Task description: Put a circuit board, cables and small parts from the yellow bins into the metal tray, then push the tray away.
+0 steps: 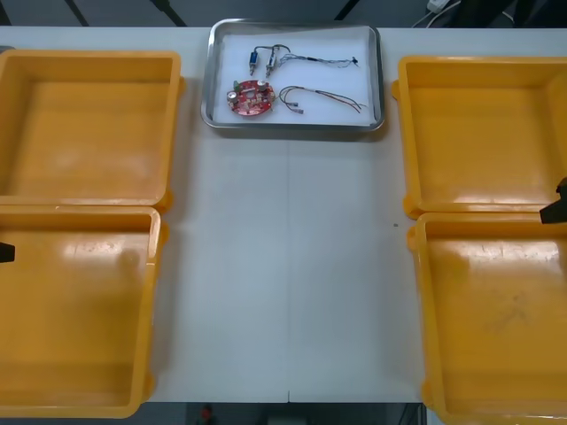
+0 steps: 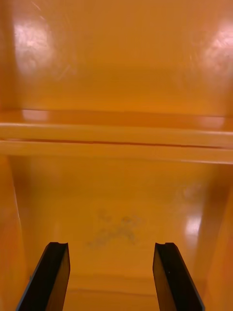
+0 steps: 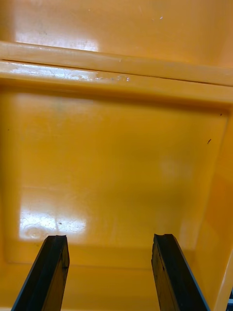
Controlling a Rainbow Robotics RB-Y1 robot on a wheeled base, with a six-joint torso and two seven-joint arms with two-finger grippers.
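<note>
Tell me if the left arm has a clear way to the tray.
Probably yes. The left gripper hangs open over the near left bin; only that bin's wall, the far left bin and the table lie between it and the tray at the far edge. The right gripper is parked over the near right bin.

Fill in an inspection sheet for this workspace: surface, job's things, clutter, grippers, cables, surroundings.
Surface: light table, a thin seam down its middle.
Job's things: tray at the table's far edge, white inside, holding a red board and small metal parts; left bins and right bins, nothing seen in them.
Clutter: nothing seen.
Grippers: left gripper open over a left bin; right gripper open over a right bin.
Cables: far cable and near cable, both in the tray, to the board's right.
Surroundings: dark floor beyond the table.
</note>
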